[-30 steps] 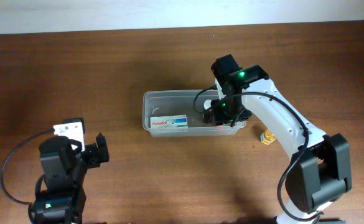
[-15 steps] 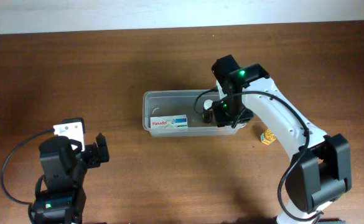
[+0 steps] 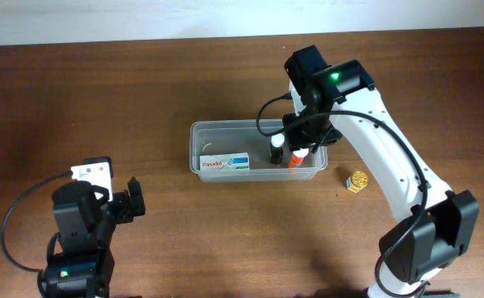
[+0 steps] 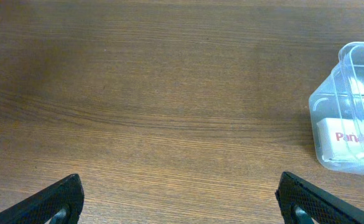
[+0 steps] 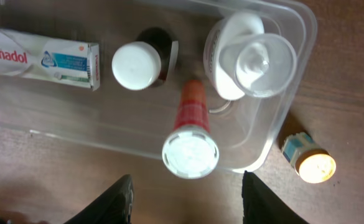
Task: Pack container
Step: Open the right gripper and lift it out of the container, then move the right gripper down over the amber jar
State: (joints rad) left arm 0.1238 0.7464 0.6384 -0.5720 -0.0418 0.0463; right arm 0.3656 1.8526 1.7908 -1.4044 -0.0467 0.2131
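Note:
The clear container (image 3: 225, 125) lies mid-table. Inside it are a white Panadol box (image 3: 225, 163), a dark bottle with a white cap (image 3: 275, 152), a red bottle with a white cap (image 3: 295, 157) and a white bottle (image 5: 250, 56). My right gripper (image 3: 306, 139) hangs open and empty above the container's right end. In the right wrist view its fingers (image 5: 191, 205) straddle the red bottle (image 5: 190, 149) from above, apart from it. My left gripper (image 3: 130, 203) is open and empty, far left of the container (image 4: 350, 93).
A small jar with a yellow cap (image 3: 357, 181) stands on the wood table just right of the container, outside it; it also shows in the right wrist view (image 5: 309, 160). The Panadol box (image 4: 356, 138) shows through the container's wall in the left wrist view.
My right gripper has lifted up and back out of the container. The dark bottle and the red bottle it covered now stand in view. The left arm has not moved.

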